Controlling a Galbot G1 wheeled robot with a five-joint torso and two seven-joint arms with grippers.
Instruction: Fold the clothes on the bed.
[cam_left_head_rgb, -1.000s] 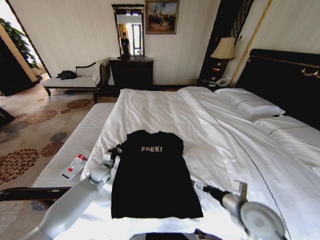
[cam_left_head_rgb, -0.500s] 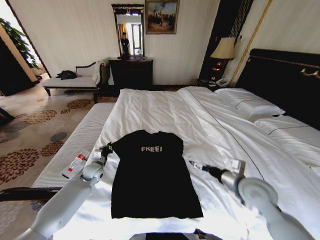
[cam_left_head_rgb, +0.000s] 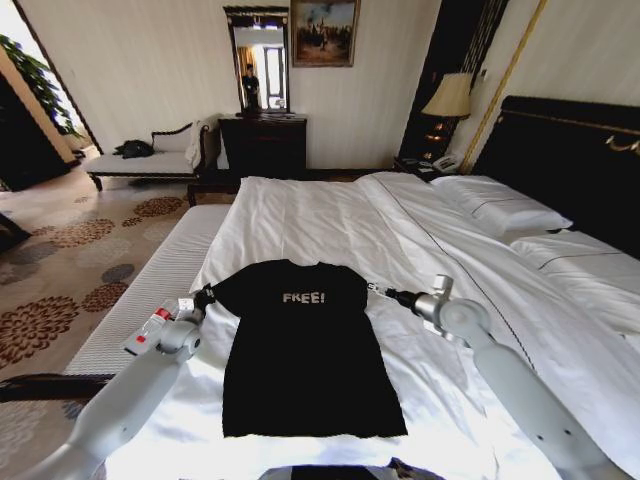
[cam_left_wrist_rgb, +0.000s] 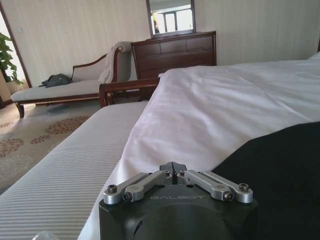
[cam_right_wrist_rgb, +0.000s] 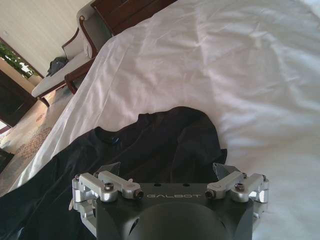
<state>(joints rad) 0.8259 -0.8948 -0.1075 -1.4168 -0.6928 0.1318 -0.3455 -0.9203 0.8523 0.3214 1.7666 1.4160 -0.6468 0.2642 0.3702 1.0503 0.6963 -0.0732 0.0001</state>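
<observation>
Two grippers found low over the near part of the bed, one at each side of the clothes. Saw the black top spread flat, front up, on the white duvet, hem nearest, white "FREE!" lettering across the far end, collar farthest.

Placed the left gripper at the edge of the left sleeve; found its fingers pressed together in the left wrist view, black cloth just beside them. Could not tell whether any fabric sat pinched between.

Placed the right gripper just beside the right sleeve, near the lettering. Found its fingers spread wide apart in the right wrist view, clamped on nothing, with the dark sleeve and collar beyond them.

Noted a white striped bench touching the left side of the mattress, with a small red-and-white item lying on it beside the left arm.

Farther right, saw pillows against the tall dark headboard, then a lit lamp on the bedside table.

Farthest off, by the wall, made out a dark dresser under a mirror, a framed painting, and a chaise holding something dark.
</observation>
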